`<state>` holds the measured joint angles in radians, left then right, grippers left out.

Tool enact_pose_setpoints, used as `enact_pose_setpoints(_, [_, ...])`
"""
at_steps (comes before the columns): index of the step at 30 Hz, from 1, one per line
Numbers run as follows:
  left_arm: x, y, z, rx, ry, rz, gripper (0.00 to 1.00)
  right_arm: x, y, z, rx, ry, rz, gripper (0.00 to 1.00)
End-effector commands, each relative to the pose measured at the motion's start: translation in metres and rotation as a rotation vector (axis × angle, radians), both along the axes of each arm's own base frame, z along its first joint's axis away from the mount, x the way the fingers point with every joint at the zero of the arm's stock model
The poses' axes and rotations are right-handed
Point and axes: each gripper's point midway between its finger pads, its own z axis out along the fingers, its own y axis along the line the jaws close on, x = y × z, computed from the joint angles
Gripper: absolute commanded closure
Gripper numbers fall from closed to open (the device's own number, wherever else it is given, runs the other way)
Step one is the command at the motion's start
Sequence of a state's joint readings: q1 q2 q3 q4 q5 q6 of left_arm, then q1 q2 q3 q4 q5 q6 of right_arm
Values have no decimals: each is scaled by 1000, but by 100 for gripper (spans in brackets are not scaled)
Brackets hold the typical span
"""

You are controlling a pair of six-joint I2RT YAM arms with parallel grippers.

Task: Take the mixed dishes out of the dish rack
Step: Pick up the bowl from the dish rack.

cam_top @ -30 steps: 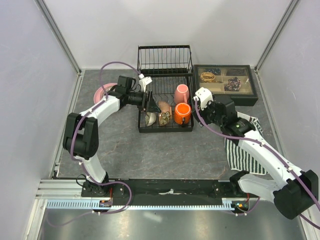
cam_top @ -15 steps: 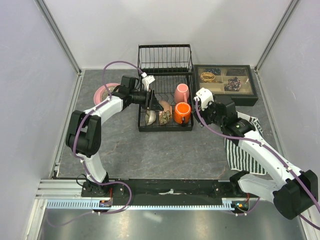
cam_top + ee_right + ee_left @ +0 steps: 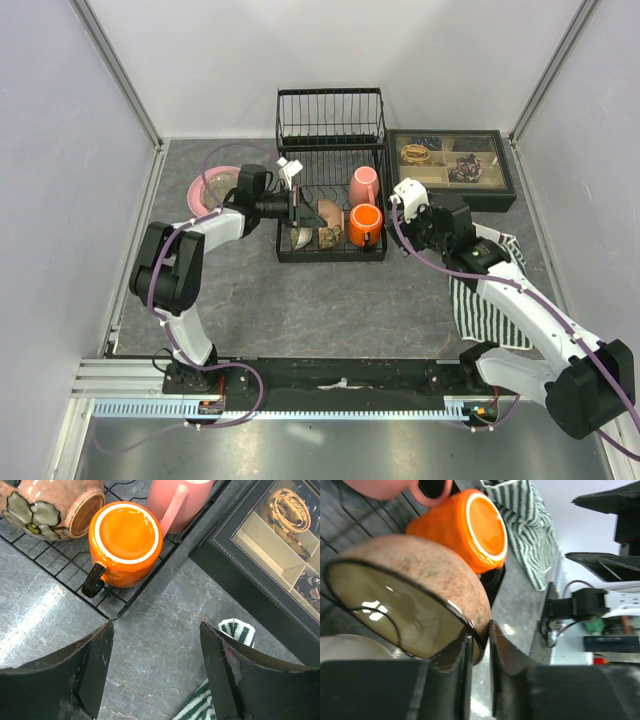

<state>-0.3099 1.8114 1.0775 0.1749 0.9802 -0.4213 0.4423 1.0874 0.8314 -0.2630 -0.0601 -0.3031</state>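
left jaws pinch the glossy rim of the speckled brown bowl (image 3: 427, 572); right jaws spread wide near the orange mug (image 3: 125, 542).

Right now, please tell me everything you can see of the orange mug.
The orange mug looks like glossy ceramic, with a black handle and a pale ring on its upward face; it seems to stand mouth down. It rests on the dish rack wires near a front corner, beside the pink mug. Nothing grips it.
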Motion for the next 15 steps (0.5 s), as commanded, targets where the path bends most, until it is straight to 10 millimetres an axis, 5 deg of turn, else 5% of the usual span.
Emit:
enact_pose_setpoints(1, [5, -2, -2, -48, -23, 56, 87, 2, 3, 5, 23, -22, 18, 23])
enact_pose_setpoints(5, [3, -3, 2, -82, -28, 58, 98, 1, 3, 2, 24, -13, 22, 23])
enact_pose_setpoints(15, [-10, -4, 21, -187, -55, 1, 98, -1, 4, -2, 26, -2, 31, 23])
